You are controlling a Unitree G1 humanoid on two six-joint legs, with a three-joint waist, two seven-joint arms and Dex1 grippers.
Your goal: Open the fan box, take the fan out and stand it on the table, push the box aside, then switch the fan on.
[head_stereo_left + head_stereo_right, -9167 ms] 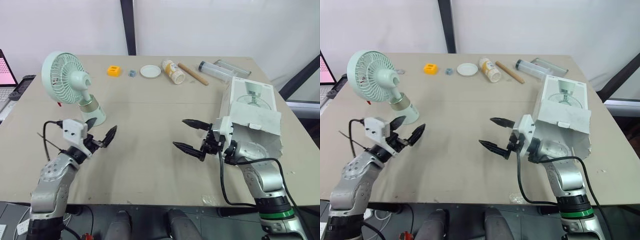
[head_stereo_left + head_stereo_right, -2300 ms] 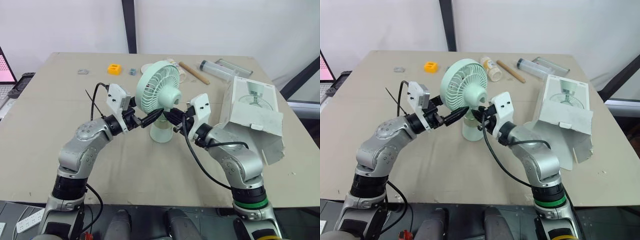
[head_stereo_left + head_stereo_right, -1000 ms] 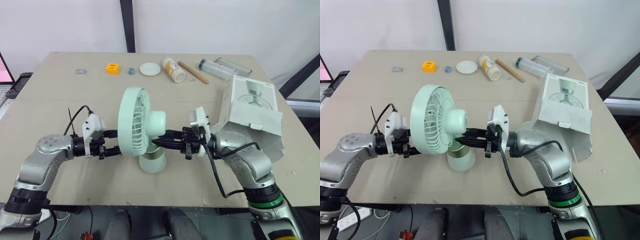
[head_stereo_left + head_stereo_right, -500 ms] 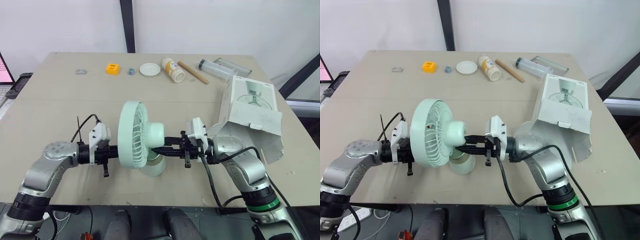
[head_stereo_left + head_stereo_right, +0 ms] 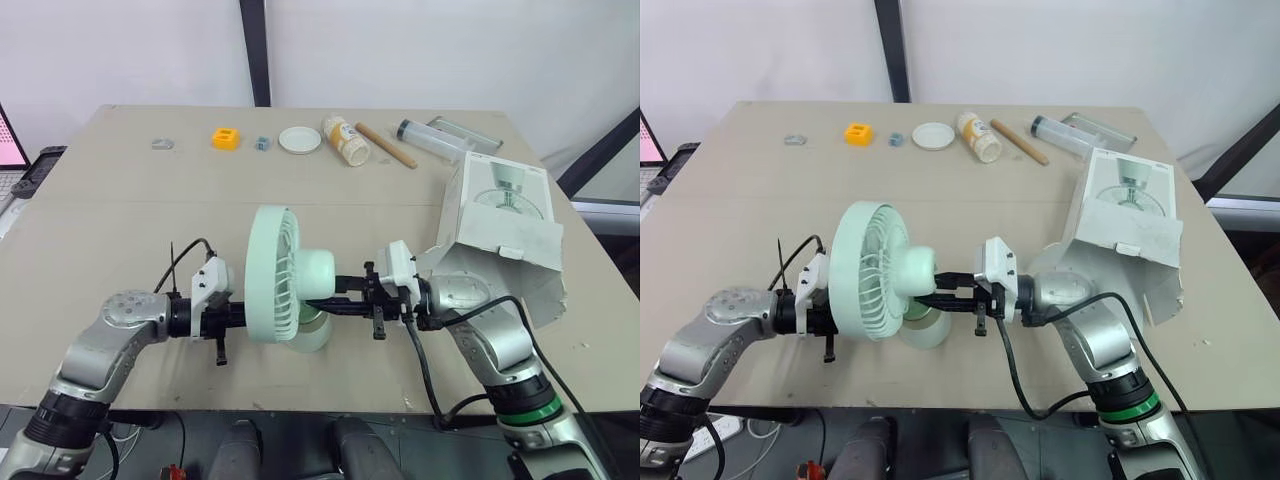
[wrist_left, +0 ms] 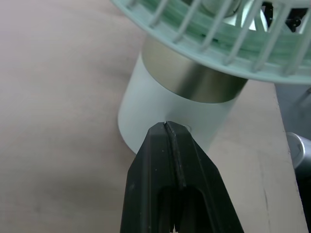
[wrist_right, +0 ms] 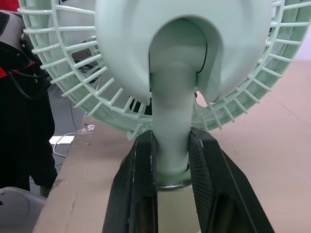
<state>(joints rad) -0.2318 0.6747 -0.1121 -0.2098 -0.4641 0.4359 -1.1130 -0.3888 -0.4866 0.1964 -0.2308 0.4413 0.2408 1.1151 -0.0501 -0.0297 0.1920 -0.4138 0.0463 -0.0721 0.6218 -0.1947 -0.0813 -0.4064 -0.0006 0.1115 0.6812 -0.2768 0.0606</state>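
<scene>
I see the fan (image 5: pixel 285 290) standing near the table's (image 5: pixel 150 200) front edge. My right gripper (image 7: pixel 171 145) clamps its stem; my left gripper (image 6: pixel 166 128), pinched together and empty, points at its base. The box (image 5: pixel 505 235) lies just beside my right arm.

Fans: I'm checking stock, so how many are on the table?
1. The fan stands near the table's front edge. The box to its right only pictures one; its inside is hidden.

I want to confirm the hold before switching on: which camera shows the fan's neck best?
The right wrist view: the neck stands central, with the right gripper clamped on both sides. The eye views show the fan side-on, its neck mostly hidden. The left wrist view shows its base and grille.
</scene>
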